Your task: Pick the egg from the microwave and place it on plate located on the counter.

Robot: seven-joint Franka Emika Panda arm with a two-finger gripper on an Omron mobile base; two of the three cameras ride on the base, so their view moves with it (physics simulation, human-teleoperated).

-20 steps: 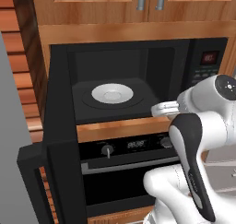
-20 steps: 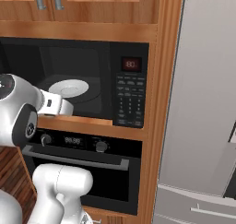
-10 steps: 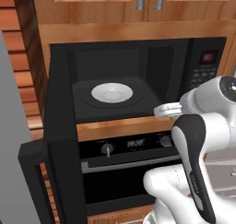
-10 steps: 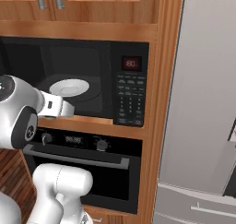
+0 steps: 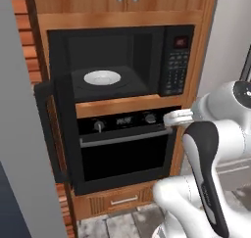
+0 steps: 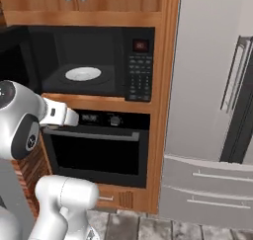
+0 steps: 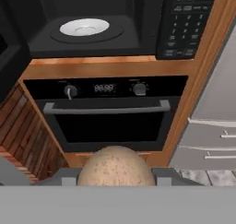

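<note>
One egg (image 7: 115,167) clamped in tool (image 7: 114,178); one white plate (image 5: 102,78) inside open microwave (image 5: 147,56).

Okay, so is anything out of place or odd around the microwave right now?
Nothing is spilled or damaged. The microwave door hangs wide open to the left, with a white plate inside. The egg is out of the cavity, sitting between the jaws of the gripper in front of the oven.

a home kitchen: black built-in microwave (image 5: 122,60) in wood cabinetry, black oven (image 5: 125,144) just below it, grey fridge (image 6: 212,110) beside it.
</note>
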